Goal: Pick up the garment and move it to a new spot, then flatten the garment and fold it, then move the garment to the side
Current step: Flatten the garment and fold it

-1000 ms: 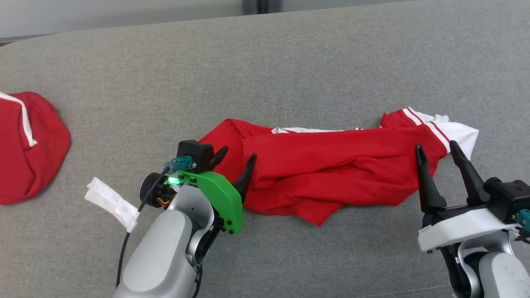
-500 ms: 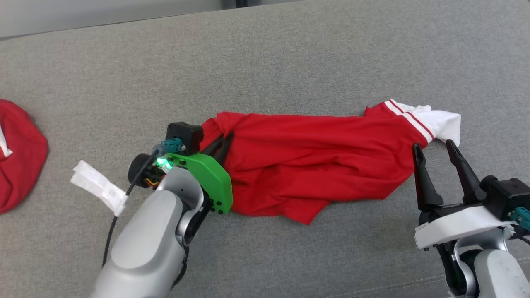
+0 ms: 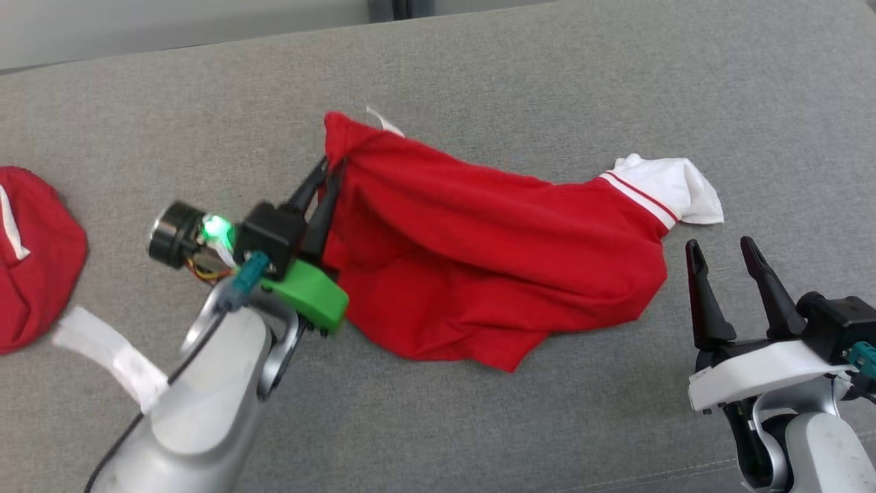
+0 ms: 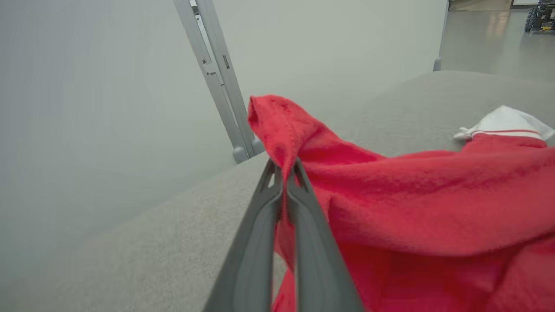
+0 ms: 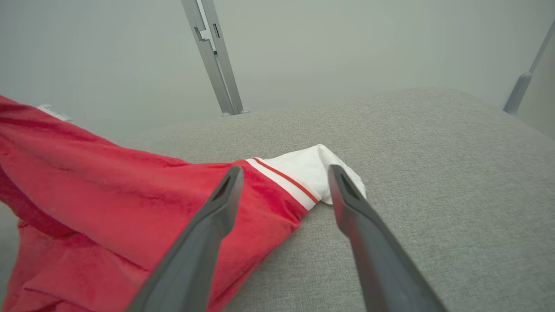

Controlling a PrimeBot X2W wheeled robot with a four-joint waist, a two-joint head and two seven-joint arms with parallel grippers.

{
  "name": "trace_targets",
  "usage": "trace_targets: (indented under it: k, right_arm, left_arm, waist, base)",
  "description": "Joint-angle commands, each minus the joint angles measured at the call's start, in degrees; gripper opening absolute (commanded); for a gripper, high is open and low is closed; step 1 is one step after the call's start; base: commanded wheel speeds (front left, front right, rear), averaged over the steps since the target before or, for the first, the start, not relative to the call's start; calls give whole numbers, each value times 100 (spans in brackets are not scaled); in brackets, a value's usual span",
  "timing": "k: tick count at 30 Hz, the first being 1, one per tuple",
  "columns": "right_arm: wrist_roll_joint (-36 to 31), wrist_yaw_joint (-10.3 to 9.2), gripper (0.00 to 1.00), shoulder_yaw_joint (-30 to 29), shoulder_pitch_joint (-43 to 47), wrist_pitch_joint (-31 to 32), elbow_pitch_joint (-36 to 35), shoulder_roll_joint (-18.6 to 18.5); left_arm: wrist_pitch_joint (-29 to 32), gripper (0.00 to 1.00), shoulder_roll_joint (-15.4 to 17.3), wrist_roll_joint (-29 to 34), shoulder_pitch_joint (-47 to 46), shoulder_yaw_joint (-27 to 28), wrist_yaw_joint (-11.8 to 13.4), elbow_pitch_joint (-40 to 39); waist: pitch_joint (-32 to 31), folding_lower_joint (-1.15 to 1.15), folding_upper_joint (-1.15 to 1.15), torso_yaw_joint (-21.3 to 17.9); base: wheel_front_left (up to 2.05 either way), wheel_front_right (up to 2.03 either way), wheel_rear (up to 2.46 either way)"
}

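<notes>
Silver-grey left forearm (image 3: 205, 404), right forearm (image 3: 825, 452). Left wrist: bright green bracket (image 3: 311, 298), dark screws (image 3: 320, 330), black camera block (image 3: 274, 233), teal plug (image 3: 246, 274), green light (image 3: 216, 224), white tape tag (image 3: 113, 352). Right wrist: white bracket (image 3: 759, 373). Left gripper (image 3: 330, 166), right gripper (image 3: 718, 244): long dark tapered fingers (image 3: 701, 301).

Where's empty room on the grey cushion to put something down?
Bare grey cushion stretches behind the red garment to the far edge, and in front of it, robot-side. Crowded: far left, where another red cloth lies, and by the left gripper pinching it.
</notes>
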Motion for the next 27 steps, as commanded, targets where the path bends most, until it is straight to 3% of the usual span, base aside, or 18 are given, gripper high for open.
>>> trace_targets:
  k: [1, 8, 16, 17, 18, 27]
  right_arm:
    - [17, -6, 100, -15, 56, -4, 10, 11]
    - [-2, -6, 100, -88, 125, 135, -50, 17]
    - [-61, -6, 100, -117, 186, 266, -174, -6]
    - [-67, -6, 100, -120, 195, 289, -200, -4]
    - [-83, -6, 100, -130, 219, 313, -237, -2]
    - [-182, -6, 100, -209, 320, 351, -486, -30]
  left_arm:
    - [-51, 0, 136, 77, 326, -67, 51, -108]
    - [-44, 0, 369, 87, 1678, -455, 171, -638]
    - [-132, 0, 124, -536, 2338, -244, 198, -313]
    - [-152, 30, 51, -625, 2364, -199, 192, -240]
    - [-198, 100, -56, -706, 2361, -103, 198, -145]
    - [-239, 100, -378, -848, 2562, 1050, 620, -843]
  waist:
    - [-43, 0, 0, 68]
    - [-124, 0, 0, 383]
    - [-200, 0, 0, 579]
    - [-209, 0, 0, 590]
    - [-242, 0, 0, 600]
    - [-418, 0, 0, 502]
  base:
    - [0, 0, 0]
    - [0, 0, 0]
    - [0, 0, 0]
    - [0, 0, 0]
    - [0, 0, 0]
    - [0, 0, 0]
